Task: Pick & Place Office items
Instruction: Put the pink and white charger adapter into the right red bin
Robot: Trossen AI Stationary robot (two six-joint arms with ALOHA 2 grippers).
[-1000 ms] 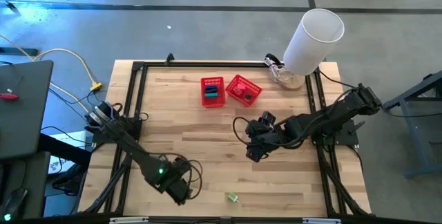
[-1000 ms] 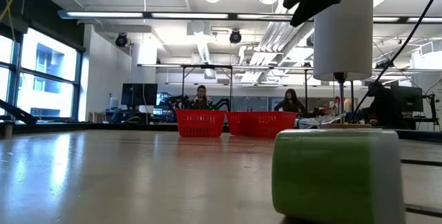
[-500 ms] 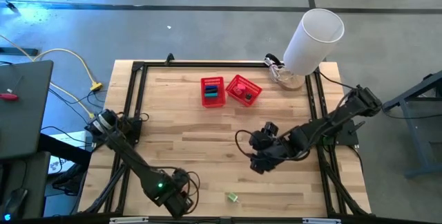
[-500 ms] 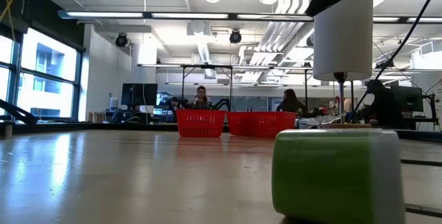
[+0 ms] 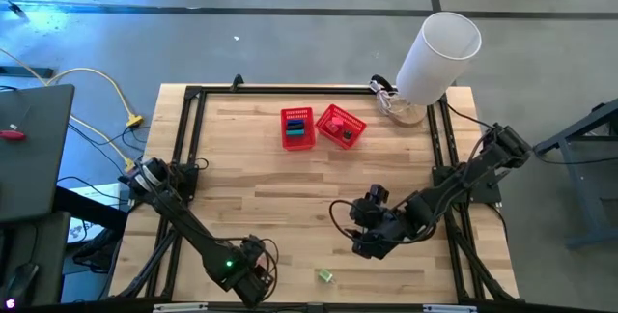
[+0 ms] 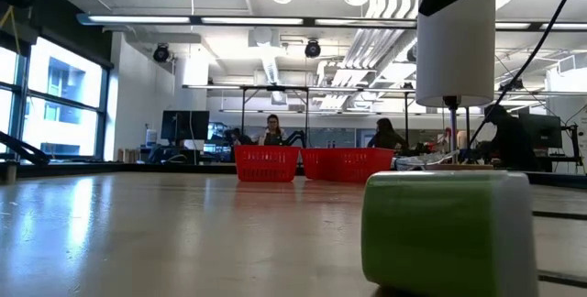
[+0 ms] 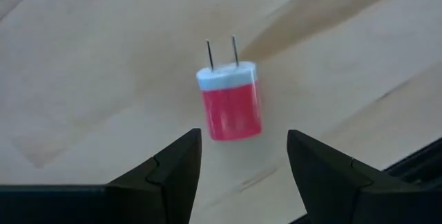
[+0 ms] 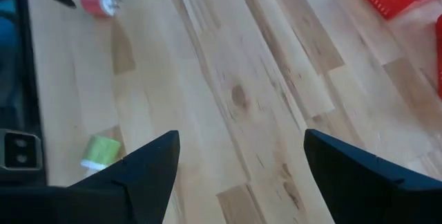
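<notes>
A red-and-white plug (image 7: 230, 101) with two metal prongs lies on its side on the wood; it also shows far off as the plug (image 8: 97, 1) in the right wrist view. My left gripper (image 7: 242, 156) hovers open just short of it, one finger to each side, touching nothing. In the high view, my left gripper (image 5: 247, 274) is near the table's near edge and hides the plug. A green-and-white item (image 5: 323, 276) (image 8: 100, 151) (image 6: 447, 228) lies near that edge too. My right gripper (image 5: 372, 241) (image 8: 238, 175) hangs open above the table's middle right.
Two red mesh baskets (image 5: 297, 128) (image 5: 340, 125) stand at the far middle with small items inside, and also show in the low view (image 6: 266, 162) (image 6: 347, 162). A big white cylinder (image 5: 439, 52) stands at the far right corner. Bare wood (image 5: 270, 197) lies between the arms.
My right gripper has moved toward the table's near edge, closer to the green item, staying open. My left gripper has shifted toward the near edge and lower over the plug.
</notes>
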